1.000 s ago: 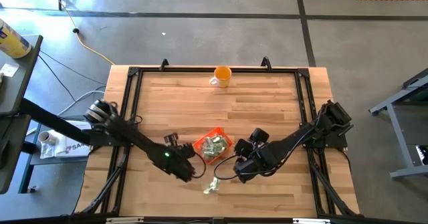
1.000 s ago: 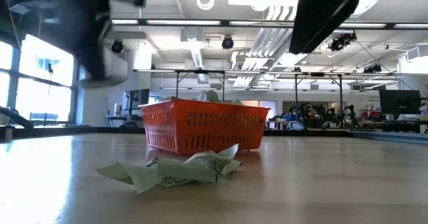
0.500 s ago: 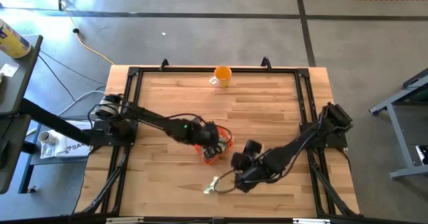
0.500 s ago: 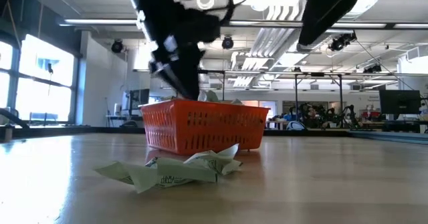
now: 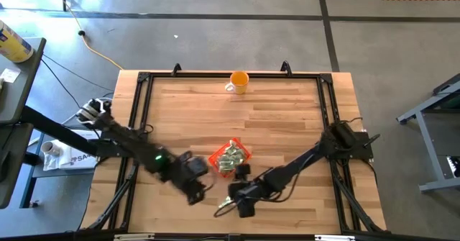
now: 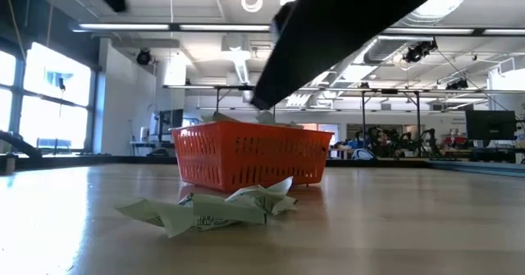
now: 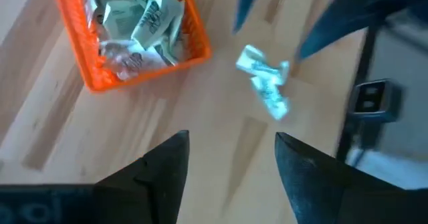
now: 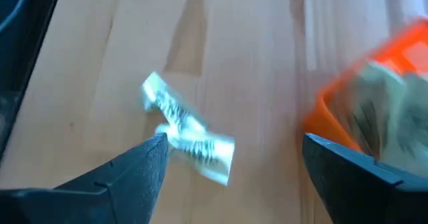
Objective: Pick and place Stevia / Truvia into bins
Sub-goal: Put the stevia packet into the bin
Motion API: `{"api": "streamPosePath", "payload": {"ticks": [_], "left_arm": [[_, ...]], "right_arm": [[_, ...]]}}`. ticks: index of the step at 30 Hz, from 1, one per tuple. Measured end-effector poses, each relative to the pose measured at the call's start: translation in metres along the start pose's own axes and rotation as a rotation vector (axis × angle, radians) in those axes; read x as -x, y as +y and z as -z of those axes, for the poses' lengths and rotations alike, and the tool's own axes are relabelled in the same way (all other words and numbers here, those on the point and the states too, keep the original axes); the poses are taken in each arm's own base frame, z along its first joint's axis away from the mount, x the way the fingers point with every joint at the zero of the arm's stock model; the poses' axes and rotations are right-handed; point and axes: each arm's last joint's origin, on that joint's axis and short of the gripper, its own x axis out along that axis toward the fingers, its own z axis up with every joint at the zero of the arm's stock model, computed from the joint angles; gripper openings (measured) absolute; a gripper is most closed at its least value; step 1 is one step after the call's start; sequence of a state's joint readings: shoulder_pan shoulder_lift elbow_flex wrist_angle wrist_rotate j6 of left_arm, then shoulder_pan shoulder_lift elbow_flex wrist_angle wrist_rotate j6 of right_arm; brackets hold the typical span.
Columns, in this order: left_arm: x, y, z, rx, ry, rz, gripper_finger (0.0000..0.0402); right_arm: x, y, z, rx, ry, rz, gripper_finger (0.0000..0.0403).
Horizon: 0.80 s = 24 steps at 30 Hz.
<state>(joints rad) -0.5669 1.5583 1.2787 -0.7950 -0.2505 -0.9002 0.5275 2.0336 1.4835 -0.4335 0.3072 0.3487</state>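
The orange-red bin (image 5: 230, 157) (image 6: 250, 153) sits mid-table, toward the near edge, and holds several pale green and white Stevia / Truvia sachets (image 7: 144, 13). A few more crumpled sachets (image 5: 226, 209) (image 6: 213, 209) lie flat on the wood, nearer the front edge. My right gripper (image 5: 236, 203) (image 8: 231, 158) hangs open above these loose sachets (image 8: 187, 137); in the low view no finger reaches them. My left gripper (image 5: 196, 190) (image 7: 231, 160) stands open to the left of the bin (image 7: 127, 37), with nothing between its fingers.
A round orange mug with a white handle (image 5: 238, 81) stands at the far edge. A black frame (image 5: 140, 111) runs around the tabletop. Bare wood lies between the mug and the bin.
My left gripper has swung from the near left over the bin and back to the near left. My right gripper has moved toward the near edge and the left, over the loose sachets. The loose sachets have stayed where they were.
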Motion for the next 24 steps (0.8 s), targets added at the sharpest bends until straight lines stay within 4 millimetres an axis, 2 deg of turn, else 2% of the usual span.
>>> {"api": "streamPosePath", "payload": {"ticks": [3,7,11,14,19,24], "left_arm": [[0.023,-0.011,0.03,0.048,-0.017,-0.024,0.0241],[0.039,-0.024,0.064,0.117,-0.044,-0.037,0.0223],[0.045,-0.031,0.084,0.188,-0.077,-0.047,0.0208],[0.047,-0.032,0.092,0.223,-0.076,-0.055,0.0198],[0.048,-0.029,0.095,0.223,-0.079,-0.086,0.0184],[0.048,-0.027,0.095,0.211,-0.075,-0.111,0.0174]], "right_arm": [[-0.02,-0.002,-0.001,0.058,0.001,-0.094,0.0327],[-0.046,-0.001,0.017,0.162,0.114,-0.183,0.0312],[-0.055,-0.001,0.021,0.221,0.137,-0.208,0.0296],[-0.058,-0.008,0.018,0.168,0.124,-0.207,0.0269],[-0.062,-0.031,0.002,0.03,0.111,-0.182,0.0171],[-0.053,-0.051,-0.023,-0.138,0.133,-0.145,0.0033]]}}
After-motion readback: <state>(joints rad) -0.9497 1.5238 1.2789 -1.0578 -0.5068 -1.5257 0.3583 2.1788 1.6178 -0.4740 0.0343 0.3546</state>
